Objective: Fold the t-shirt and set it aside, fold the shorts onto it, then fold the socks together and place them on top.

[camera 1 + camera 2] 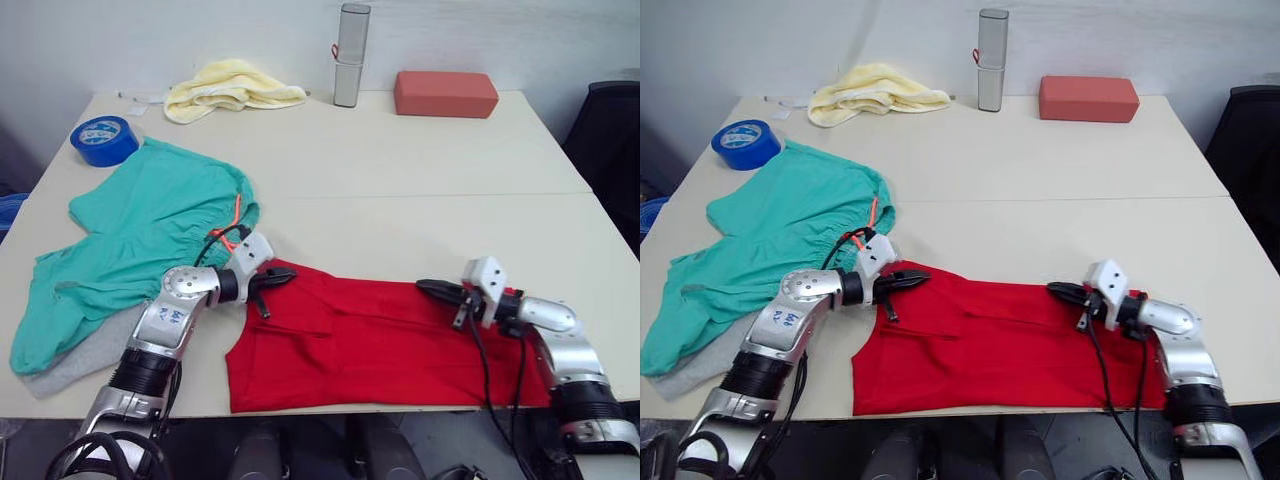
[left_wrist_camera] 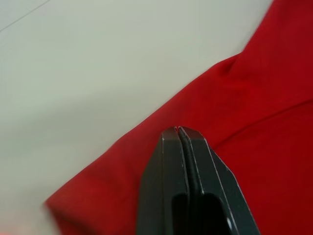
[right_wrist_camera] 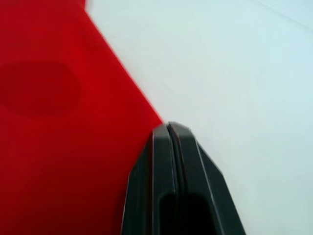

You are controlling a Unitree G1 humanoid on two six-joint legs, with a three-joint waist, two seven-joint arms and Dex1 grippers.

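Now the t-shirt [image 1: 380, 345] lies partly folded, low centre of frame, on the counter [image 1: 420, 180]. Left gripper [image 1: 278, 274] and right gripper [image 1: 432, 288] both pressed together at its upper edge, whether pinching cloth I cannot tell. Advice: grip both corners evenly, fold level.

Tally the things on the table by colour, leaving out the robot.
Red: 2, t-shirt and block
Teal: 1, shorts
Yellow: 1, towel
Blue: 1, tape roll
Grey: 2, socks and tall case
Total: 7
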